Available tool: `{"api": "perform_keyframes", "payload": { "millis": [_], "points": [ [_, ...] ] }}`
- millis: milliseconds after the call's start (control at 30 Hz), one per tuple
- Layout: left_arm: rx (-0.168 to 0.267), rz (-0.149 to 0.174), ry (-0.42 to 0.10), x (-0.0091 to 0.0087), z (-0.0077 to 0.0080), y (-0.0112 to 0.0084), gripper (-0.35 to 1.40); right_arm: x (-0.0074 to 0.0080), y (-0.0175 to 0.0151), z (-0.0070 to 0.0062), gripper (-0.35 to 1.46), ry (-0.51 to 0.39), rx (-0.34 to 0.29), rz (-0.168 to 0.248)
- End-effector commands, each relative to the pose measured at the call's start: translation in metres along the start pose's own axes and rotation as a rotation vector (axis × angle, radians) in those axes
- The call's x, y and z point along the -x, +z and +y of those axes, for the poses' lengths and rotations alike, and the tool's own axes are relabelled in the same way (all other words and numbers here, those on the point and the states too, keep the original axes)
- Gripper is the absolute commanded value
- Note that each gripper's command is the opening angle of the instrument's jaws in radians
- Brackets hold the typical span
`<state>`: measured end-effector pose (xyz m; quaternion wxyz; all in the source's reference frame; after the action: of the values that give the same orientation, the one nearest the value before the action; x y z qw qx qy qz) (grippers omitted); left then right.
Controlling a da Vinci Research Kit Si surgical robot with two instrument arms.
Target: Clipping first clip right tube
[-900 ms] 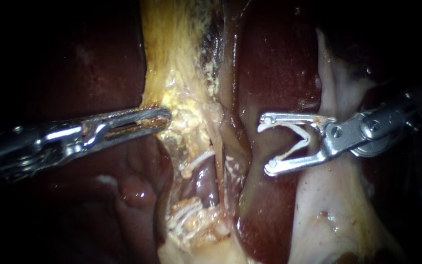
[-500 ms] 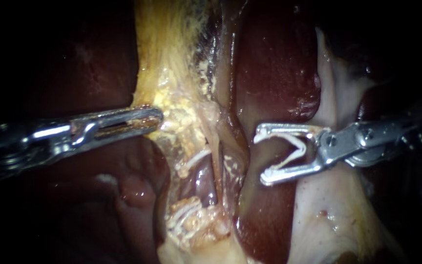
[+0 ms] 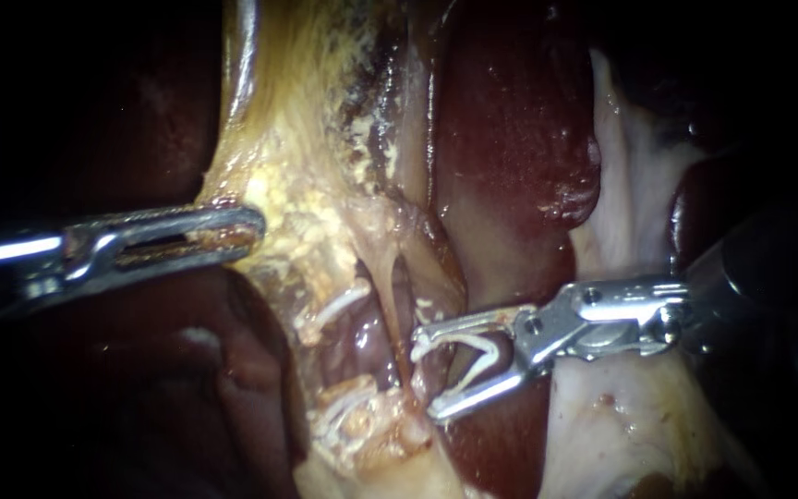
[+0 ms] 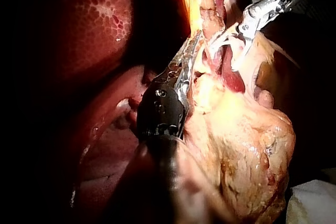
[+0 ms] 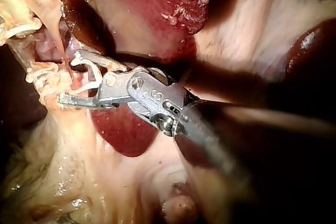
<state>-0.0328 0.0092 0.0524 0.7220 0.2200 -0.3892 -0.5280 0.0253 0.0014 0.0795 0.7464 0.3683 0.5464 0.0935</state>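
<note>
Dark liver [image 3: 510, 139] flanks the yellow fatty tissue [image 3: 297, 212]. The left instrument [image 3: 253, 226], its pincer clamped on that tissue's edge, has drawn it further toward its own side and pulled the strands taut. The right instrument [image 3: 423, 379] has come down and across from over the liver. Its pincer stands apart, carrying the white clip [image 3: 477, 349], with the tips now just beside the right tube [image 3: 392, 296]. Whether they straddle it I cannot tell. The approach looks nearly done; the clip is not yet closed.
</note>
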Motion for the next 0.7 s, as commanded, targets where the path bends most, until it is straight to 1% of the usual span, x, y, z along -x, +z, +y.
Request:
{"api": "perform_keyframes", "payload": {
  "millis": [33, 167, 333, 367, 433, 567, 600, 700],
  "points": [
    [0.002, -0.001, 0.000, 0.0000, -0.0001, 0.0000, -0.35, 0.0001, 0.0001, 0.0003, 0.60, 0.006, 0.002, 0.001],
    [0.002, -0.001, 0.000, 0.0000, -0.0002, 0.0000, -0.35, 0.0005, 0.0014, 0.0010, 0.60, 0.009, 0.006, 0.000],
    [0.002, -0.001, 0.000, 0.0000, -0.0002, 0.0000, -0.35, 0.0010, 0.0039, 0.0015, 0.59, 0.028, -0.029, -0.010],
    [0.002, -0.001, 0.000, 0.0000, -0.0002, 0.0000, -0.35, 0.0011, 0.0045, 0.0016, 0.59, 0.040, -0.043, -0.018],
    [0.003, -0.001, 0.000, 0.0000, -0.0002, 0.0000, -0.35, 0.0012, 0.0052, 0.0018, 0.59, 0.040, -0.074, -0.007],
    [0.002, -0.001, 0.000, 0.0000, -0.0001, -0.0001, -0.35, 0.0012, 0.0053, 0.0015, 0.55, 0.059, -0.173, 0.051],
    [0.002, -0.001, 0.000, 0.0000, -0.0001, -0.0001, -0.35, 0.0012, 0.0052, 0.0013, 0.54, 0.060, -0.191, 0.055],
    [0.002, -0.001, 0.000, 0.0000, -0.0001, -0.0001, -0.35, 0.0013, 0.0051, 0.0007, 0.53, 0.062, -0.237, 0.047]
  ]
}}
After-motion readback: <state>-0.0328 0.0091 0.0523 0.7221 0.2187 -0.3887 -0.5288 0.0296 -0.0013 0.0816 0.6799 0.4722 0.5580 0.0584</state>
